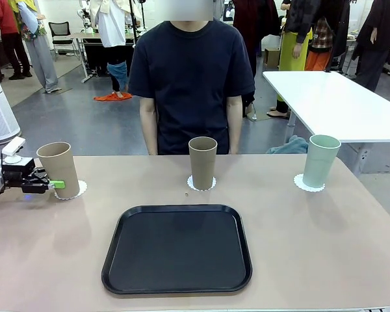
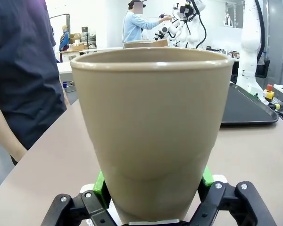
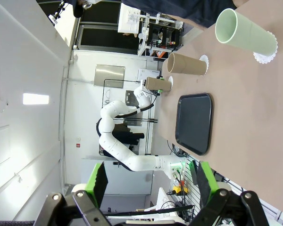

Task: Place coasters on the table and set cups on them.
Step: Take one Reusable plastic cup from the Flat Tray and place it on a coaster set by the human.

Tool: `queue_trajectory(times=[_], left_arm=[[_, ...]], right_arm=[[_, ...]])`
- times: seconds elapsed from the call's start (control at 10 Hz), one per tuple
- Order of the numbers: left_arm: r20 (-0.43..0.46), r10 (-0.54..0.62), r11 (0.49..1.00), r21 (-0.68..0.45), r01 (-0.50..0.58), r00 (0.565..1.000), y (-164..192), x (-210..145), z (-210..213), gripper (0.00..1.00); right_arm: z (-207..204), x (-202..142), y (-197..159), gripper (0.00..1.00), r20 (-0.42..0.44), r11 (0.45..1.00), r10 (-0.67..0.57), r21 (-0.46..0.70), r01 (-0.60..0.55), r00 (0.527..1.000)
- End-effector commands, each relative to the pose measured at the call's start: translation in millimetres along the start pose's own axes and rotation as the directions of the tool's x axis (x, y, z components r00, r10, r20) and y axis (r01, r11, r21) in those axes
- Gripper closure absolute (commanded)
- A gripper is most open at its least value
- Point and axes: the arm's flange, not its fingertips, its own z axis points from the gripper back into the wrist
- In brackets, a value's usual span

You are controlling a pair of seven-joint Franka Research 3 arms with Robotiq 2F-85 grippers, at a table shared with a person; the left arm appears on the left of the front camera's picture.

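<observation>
Three cups stand on the beige table [image 1: 312,247], each on a white scalloped coaster. My left gripper [image 1: 50,185] is shut on the left tan cup [image 1: 58,168] low on its body, over its coaster [image 1: 75,190]. In the left wrist view that cup [image 2: 153,127] stands upright between the green pads [image 2: 100,184]. The middle tan cup [image 1: 202,162] rests on a coaster [image 1: 201,186] in front of the person. The mint green cup [image 1: 320,160] rests on the right coaster [image 1: 309,185]. My right gripper [image 3: 151,183] is open and holds nothing, high off the table, far from the mint cup [image 3: 245,33].
A black tray [image 1: 177,248] lies empty at the near middle of the table. A person in a dark shirt [image 1: 190,71] stands at the far edge, arms down. A white table [image 1: 338,104] stands behind on the right.
</observation>
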Motion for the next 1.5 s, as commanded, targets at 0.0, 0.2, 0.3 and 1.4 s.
queue_trajectory(times=[0.0, 0.2, 0.3, 1.4], left_arm=[[0.008, -0.032, 0.999, -0.007, 0.032, 0.999, 5.7, -2.2, 1.0, 0.16], [0.018, -0.035, 0.999, 0.003, 0.035, 0.999, 10.4, 1.2, 0.1, 0.16], [0.021, -0.039, 0.999, 0.005, 0.039, 0.999, 12.0, 4.7, -0.2, 0.16], [-0.002, -0.018, 1.0, 0.013, 0.018, 1.0, 10.8, 4.6, -1.2, 0.16]], right_arm=[[-1.4, -0.4, 3.2, 0.0, 0.008, 1.0, -0.014, 0.014, 0.014, 1.0], [-1.4, -0.4, 3.2, 0.0, 0.008, 1.0, -0.014, 0.014, 0.014, 1.0], [-1.4, -0.4, 3.2, 0.0, 0.008, 1.0, -0.014, 0.014, 0.014, 1.0], [-1.4, -0.4, 3.2, 0.0, 0.008, 1.0, -0.014, 0.014, 0.014, 1.0]])
